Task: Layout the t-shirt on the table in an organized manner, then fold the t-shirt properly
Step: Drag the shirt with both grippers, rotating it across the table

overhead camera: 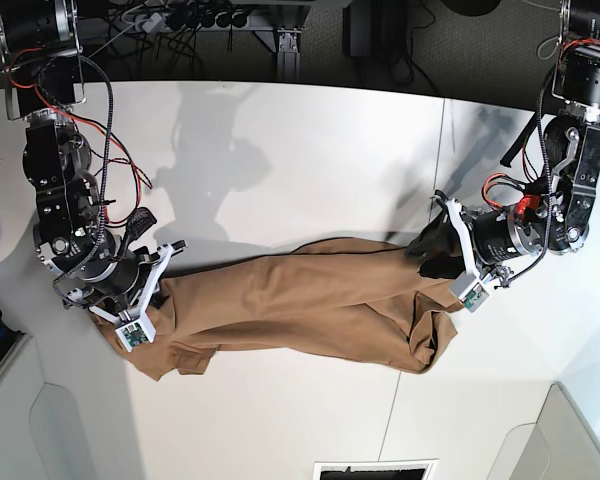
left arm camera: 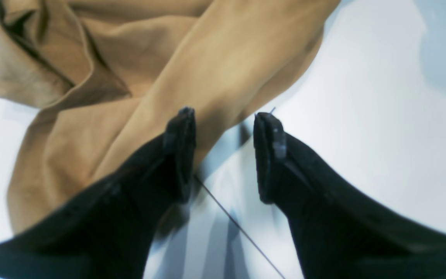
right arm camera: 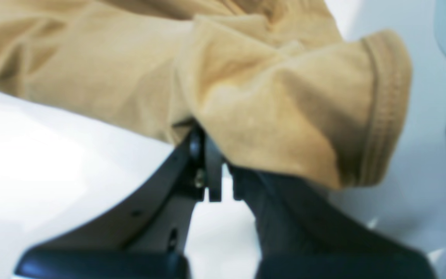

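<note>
The tan t-shirt (overhead camera: 310,300) lies stretched in a long rumpled band across the white table (overhead camera: 280,150), between the two grippers. My right gripper (overhead camera: 158,283) is at the shirt's left end in the base view. In the right wrist view it (right arm camera: 219,174) is shut on a fold of the shirt (right arm camera: 130,77), and a hemmed sleeve (right arm camera: 378,104) drapes over one finger. My left gripper (overhead camera: 427,255) is at the shirt's right end. In the left wrist view it (left arm camera: 225,116) is open, well above the table (left arm camera: 381,135), with the shirt's edge (left arm camera: 110,77) between its fingertips.
A thin dark seam (overhead camera: 442,150) crosses the table near the left arm and shows in the left wrist view (left arm camera: 238,228). Cables and dark equipment (overhead camera: 180,20) line the far edge. A slot (overhead camera: 375,470) sits at the near edge, with grey panels (overhead camera: 10,400) at the corners.
</note>
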Robot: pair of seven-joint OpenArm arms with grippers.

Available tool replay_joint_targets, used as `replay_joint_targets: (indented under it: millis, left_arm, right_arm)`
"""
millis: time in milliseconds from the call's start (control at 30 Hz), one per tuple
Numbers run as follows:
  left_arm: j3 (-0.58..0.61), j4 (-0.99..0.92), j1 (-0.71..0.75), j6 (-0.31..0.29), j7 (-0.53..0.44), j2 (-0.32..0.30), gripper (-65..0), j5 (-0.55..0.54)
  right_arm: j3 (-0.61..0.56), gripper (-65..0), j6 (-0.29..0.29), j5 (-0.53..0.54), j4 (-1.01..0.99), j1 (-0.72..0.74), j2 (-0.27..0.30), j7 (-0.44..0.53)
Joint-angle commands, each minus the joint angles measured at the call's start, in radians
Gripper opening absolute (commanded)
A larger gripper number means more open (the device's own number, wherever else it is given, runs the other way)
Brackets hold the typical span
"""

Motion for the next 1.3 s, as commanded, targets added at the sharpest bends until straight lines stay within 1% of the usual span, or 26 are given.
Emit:
replay_joint_targets:
  millis: [0,67,167,267,367,500,600,767,800,900,933,967,1033,1133,1167,1233,1267]
  left_arm:
    - [-0.016,0.021,-0.019,-0.009,-0.007,-0.014,-37.7,-0.026]
    - [-0.018,0.021,-0.018,-0.009,0.007,-0.023,-37.7,-0.034]
    - [-0.018,0.021,-0.013,-0.009,0.006,-0.037,-37.7,-0.033]
    - [-0.018,0.021,-0.014,-0.009,0.006,-0.039,-37.7,-0.033]
    - [-0.018,0.021,-0.013,-0.009,-0.018,-0.039,-37.7,-0.032]
    - [-0.018,0.020,-0.011,-0.009,-0.023,-0.039,-37.7,-0.023]
    - [-0.018,0.020,-0.006,-0.009,-0.024,-0.039,-37.6,0.003]
    - [-0.018,0.020,-0.005,-0.009,-0.024,-0.039,-37.6,0.001]
    - [-0.018,0.020,-0.005,-0.009,-0.026,-0.039,-37.6,0.001]
    - [-0.018,0.020,-0.005,-0.009,-0.028,-0.039,-37.6,0.001]
    - [-0.018,0.020,-0.005,-0.009,-0.028,-0.039,-37.6,0.001]
    - [-0.018,0.020,-0.005,-0.009,-0.028,-0.039,-37.6,0.001]
    - [-0.018,0.020,-0.005,-0.009,-0.027,-0.039,-37.6,0.001]
    - [-0.018,0.020,-0.005,-0.009,-0.027,-0.039,-37.1,-0.006]
    - [-0.018,0.020,-0.005,-0.009,-0.028,-0.039,-35.4,-0.013]
    - [-0.018,0.020,-0.005,-0.009,-0.032,-0.038,-32.9,-0.026]
    - [-0.018,0.020,-0.005,-0.009,-0.033,-0.037,-32.9,-0.025]
  right_arm:
    - [0.024,-65.0,-0.008,-0.004,0.028,0.023,0.011,0.019]
    - [0.044,-65.0,-0.007,0.015,0.046,0.026,0.011,0.030]
    - [0.091,-65.0,-0.006,0.072,0.061,0.041,0.006,0.032]
    - [0.150,-65.0,-0.002,0.144,0.062,0.070,0.005,0.033]
    - [0.211,-65.0,0.052,0.218,0.062,0.107,0.002,0.032]
    - [0.286,-65.0,0.098,0.282,0.062,0.145,-0.022,0.032]
    - [0.313,-65.0,0.121,0.293,0.062,0.168,-0.050,0.032]
    - [0.314,-65.0,0.124,0.210,0.052,0.169,-0.081,0.032]
    - [0.314,-63.2,0.124,0.208,0.041,0.169,-0.082,0.032]
    - [0.314,-32.4,0.120,0.206,-0.011,0.169,-0.083,0.069]
    - [0.314,-25.0,0.120,0.191,-0.035,0.170,-0.083,0.094]
    - [0.314,-21.0,0.119,0.169,-0.063,0.172,-0.083,0.125]
    - [0.314,-20.5,0.080,0.105,-0.120,0.175,-0.085,0.163]
    - [0.314,-20.5,-0.004,-0.003,-0.193,0.177,-0.085,0.157]
    - [0.314,-20.5,-0.030,-0.035,-0.216,0.177,-0.085,0.154]
    - [0.314,-20.5,-0.059,-0.074,-0.257,0.177,-0.085,0.151]
    - [0.314,-20.5,-0.061,-0.079,-0.275,0.177,-0.085,0.148]
